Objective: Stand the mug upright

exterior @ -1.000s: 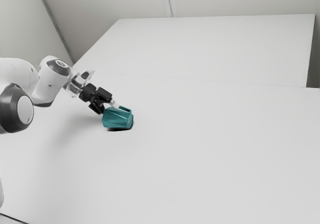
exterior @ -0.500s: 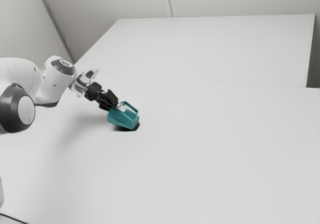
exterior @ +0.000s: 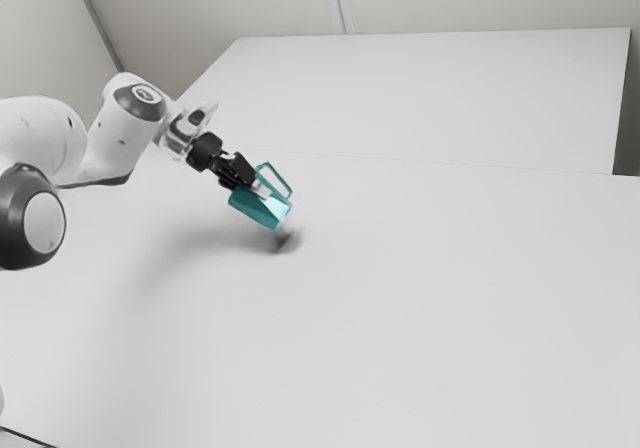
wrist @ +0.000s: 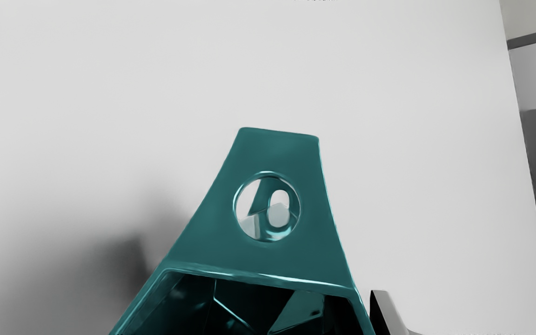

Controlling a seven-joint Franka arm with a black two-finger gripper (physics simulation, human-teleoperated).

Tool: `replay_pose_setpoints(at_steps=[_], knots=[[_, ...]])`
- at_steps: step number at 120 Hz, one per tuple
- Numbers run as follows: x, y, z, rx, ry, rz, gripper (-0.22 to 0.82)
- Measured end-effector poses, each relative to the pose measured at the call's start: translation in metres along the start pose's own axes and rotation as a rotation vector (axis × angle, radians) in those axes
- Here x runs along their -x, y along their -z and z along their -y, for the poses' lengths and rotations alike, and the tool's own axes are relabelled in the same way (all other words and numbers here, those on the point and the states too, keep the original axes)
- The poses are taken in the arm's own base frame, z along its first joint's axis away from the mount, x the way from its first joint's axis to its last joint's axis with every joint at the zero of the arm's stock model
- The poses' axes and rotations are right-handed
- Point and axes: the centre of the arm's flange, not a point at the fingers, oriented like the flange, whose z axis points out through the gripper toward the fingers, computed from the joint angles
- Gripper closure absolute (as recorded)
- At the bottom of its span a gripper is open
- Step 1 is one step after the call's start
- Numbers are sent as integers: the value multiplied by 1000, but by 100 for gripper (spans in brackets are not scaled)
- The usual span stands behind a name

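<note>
The end effector (exterior: 260,188) grips the teal mug (exterior: 262,211), holding it tilted above the counter (exterior: 450,298). Its handle (exterior: 281,178) slants toward the exterior view's right.

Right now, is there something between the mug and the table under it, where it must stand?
Nothing visible stands in the way: the gripper holds the mug tilted, and below it I see just its shadow on the table.

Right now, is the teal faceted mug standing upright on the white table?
No, the mug tilts in the black gripper above the table.
</note>
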Motion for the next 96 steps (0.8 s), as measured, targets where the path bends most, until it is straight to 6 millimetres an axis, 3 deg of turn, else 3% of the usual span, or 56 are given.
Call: replay_pose_setpoints(at_steps=[29, 60, 96], knots=[[-6, 20, -55, -217, -88, 129, 77], [-6, 7, -75, -443, -123, 261, 78], [-14, -12, -73, -602, -146, 284, 78]])
